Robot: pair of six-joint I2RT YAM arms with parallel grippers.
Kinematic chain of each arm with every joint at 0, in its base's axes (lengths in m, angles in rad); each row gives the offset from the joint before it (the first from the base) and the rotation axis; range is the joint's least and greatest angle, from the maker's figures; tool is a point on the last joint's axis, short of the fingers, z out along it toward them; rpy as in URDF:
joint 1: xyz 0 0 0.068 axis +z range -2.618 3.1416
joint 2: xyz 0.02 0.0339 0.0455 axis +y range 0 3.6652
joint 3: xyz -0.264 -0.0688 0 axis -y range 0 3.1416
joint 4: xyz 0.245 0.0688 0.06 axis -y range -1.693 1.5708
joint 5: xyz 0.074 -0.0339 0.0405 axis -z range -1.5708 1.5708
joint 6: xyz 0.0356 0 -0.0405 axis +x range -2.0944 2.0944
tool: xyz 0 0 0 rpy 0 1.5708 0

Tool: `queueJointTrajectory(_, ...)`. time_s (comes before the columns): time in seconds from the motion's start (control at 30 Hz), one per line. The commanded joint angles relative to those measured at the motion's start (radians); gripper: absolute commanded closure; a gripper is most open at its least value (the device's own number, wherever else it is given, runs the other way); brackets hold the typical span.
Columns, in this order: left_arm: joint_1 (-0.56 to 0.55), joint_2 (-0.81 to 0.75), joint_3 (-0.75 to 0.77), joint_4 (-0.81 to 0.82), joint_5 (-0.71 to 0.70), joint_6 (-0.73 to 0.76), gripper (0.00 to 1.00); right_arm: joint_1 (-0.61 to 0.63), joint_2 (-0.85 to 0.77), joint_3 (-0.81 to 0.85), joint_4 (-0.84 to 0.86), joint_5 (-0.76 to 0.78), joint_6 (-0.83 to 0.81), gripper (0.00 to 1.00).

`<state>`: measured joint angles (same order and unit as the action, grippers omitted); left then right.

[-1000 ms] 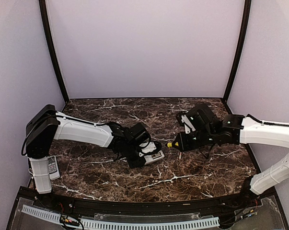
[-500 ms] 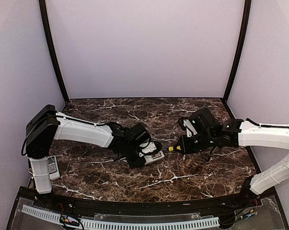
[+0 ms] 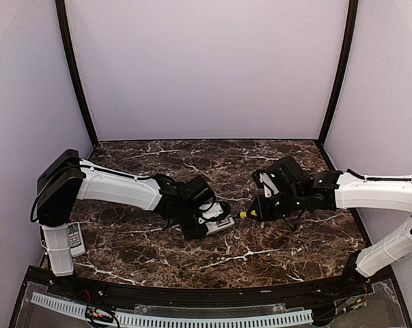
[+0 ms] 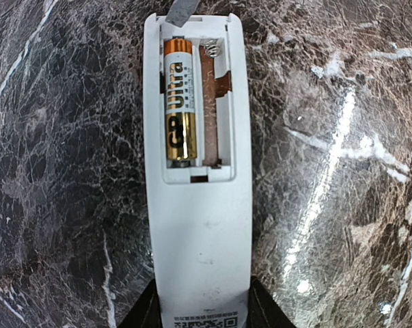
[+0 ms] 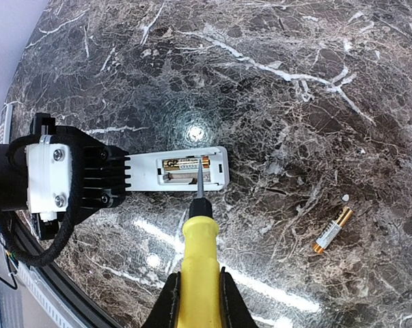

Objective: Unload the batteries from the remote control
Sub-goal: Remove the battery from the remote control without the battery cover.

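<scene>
The white remote control [image 4: 202, 225] lies back up on the marble with its cover off. One gold and black battery [image 4: 178, 102] sits in the left slot; the slot beside it is empty. My left gripper [image 4: 202, 311] is shut on the remote's lower end. My right gripper [image 5: 197, 301] is shut on a yellow-handled screwdriver [image 5: 199, 253], whose metal tip points over the open compartment by the battery [image 5: 185, 163]. A second battery [image 5: 332, 230] lies loose on the table to the right. From above, the remote [image 3: 219, 223] lies between the two grippers.
A calculator [image 3: 75, 238] lies by the left arm's base at the table's left edge. Lilac walls with black posts close in the back and sides. A black rail runs along the near edge.
My right gripper has shifted slightly nearer and lower with the screwdriver, toward the remote. The left arm and the remote have not moved.
</scene>
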<state>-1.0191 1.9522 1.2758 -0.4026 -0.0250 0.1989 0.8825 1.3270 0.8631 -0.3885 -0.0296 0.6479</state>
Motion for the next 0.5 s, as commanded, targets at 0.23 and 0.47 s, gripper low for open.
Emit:
queueJointTrajectory(0.23, -0.032, 0.051, -0.016, -0.058, 0.068, 0.016, 0.81, -0.007, 0.037, -0.009, 0.035, 0.017, -0.009, 1.00)
queueJointTrajectory(0.47, -0.033, 0.052, -0.016, -0.058, 0.070, 0.017, 0.81, -0.009, 0.034, -0.007, 0.037, 0.026, -0.010, 1.00)
